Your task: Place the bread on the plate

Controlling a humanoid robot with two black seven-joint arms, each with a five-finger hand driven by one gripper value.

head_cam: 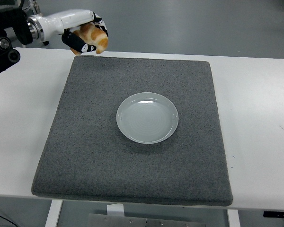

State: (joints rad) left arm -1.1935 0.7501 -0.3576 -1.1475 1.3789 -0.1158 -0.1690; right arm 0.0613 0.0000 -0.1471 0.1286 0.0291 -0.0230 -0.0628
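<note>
On my screen the left arm enters at the upper left corner, its black forearm giving way to a white wrist section that runs nearly level toward the right. At its end the left robot hand (pixel 86 39) sits high, its fingers curled down and clamped around the bread (pixel 94 36). The bread is a golden-brown piece, held in the air with nothing under it. I see it above the far left corner of the grey mat (pixel 137 137), just at the mat's far edge, well apart from the plate (pixel 147 117).

The mat lies flat on the white tabletop (pixel 255 127) and covers most of its middle. The plate is white and round, resting on the mat slightly above its centre, with nothing in it. To the right of the mat I see only bare tabletop.
</note>
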